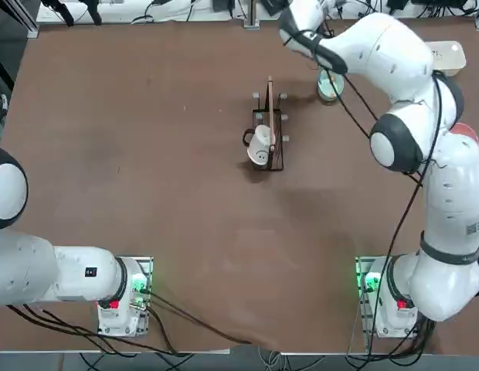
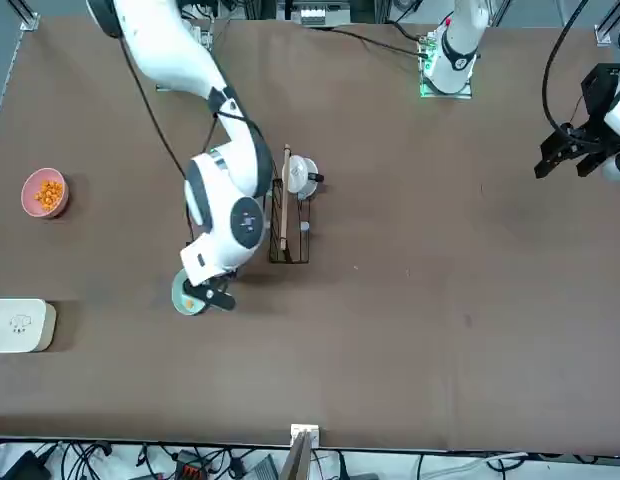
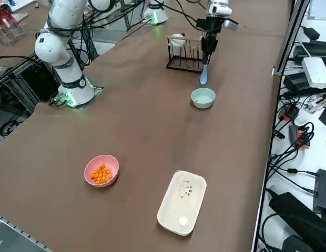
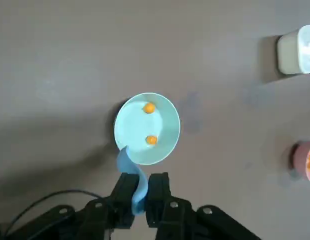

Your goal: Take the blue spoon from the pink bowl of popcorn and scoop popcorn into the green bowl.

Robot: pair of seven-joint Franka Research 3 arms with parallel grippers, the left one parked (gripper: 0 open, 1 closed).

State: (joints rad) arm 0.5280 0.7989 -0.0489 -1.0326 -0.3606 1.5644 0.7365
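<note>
The right tool (image 4: 141,186) is clamped on the blue spoon (image 4: 139,196), whose scoop hangs downward near the rim of the green bowl (image 3: 203,98). Two pieces of popcorn (image 4: 149,108) lie inside that bowl, apart from each other. I judge this as the tail of a tipping step: keep the grip firm, hold the scoop over the bowl's inside until any last piece drops, then lift straight up so that it doesn't knock the rim. The scoop looks bare, though its hollow is poorly seen. Behind the spoon in the right side view, the wire rack (image 3: 185,63) stands close, so swing away from it. Well apart across the counter (image 3: 136,126), the pink bowl (image 3: 113,178) holds plenty more; if another scoop is wanted, approach low and level the spoon before carrying.
</note>
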